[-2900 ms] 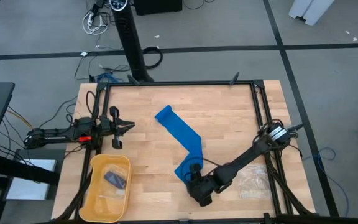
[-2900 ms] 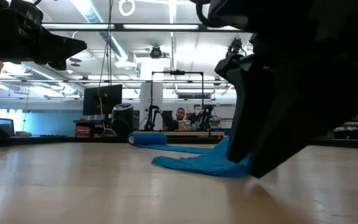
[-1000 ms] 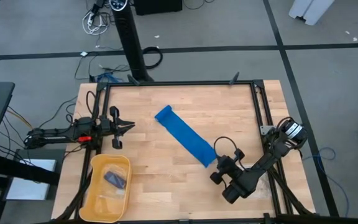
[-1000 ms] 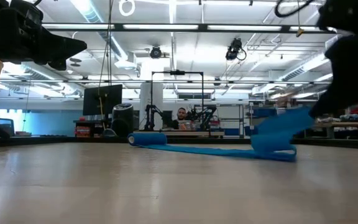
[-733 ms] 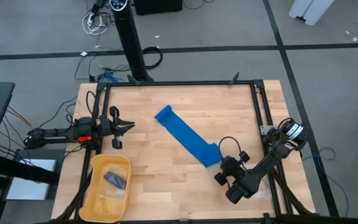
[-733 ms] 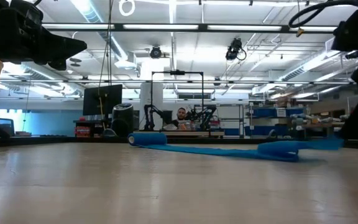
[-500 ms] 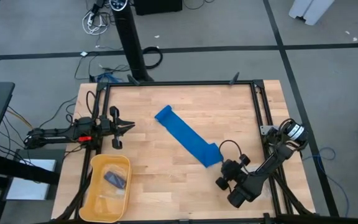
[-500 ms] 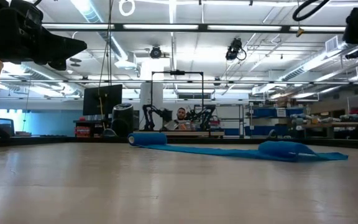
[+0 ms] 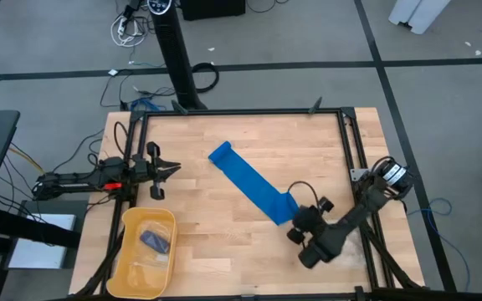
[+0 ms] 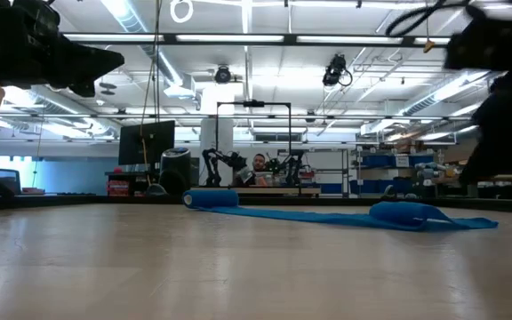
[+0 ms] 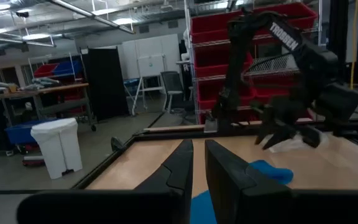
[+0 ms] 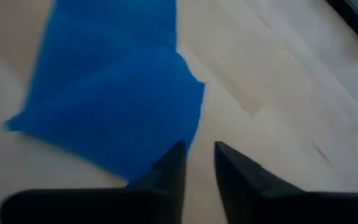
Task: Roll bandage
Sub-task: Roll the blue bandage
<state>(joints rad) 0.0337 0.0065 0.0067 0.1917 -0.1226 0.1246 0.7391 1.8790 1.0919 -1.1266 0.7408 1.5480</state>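
The bright blue bandage (image 9: 249, 182) lies flat as a slanting strip across the table's middle. Its far end (image 10: 210, 198) is curled into a small roll. Its near end (image 12: 117, 106) lies right before my right gripper (image 9: 296, 221). That gripper slants down over this end, its fingers (image 12: 174, 163) a narrow gap apart with nothing between them. Whether a fingertip touches the cloth, I cannot tell. My left gripper (image 9: 176, 168) hangs level at the table's left edge, far from the bandage, with a narrow gap between its fingers (image 11: 180, 168).
A yellow basket (image 9: 129, 224) with a small dark packet (image 9: 156, 241) stands at the near left corner. A clear plastic bag (image 9: 351, 242) lies under the right arm. A black frame rail (image 9: 241, 112) rims the table. A person (image 10: 258, 164) sits far behind.
My right gripper has let go of the bandage's near end. That end was lifted and has dropped flat onto the table. The gripper drew back a little toward the right edge, then returned toward that end. The rest of the strip has stayed in place.
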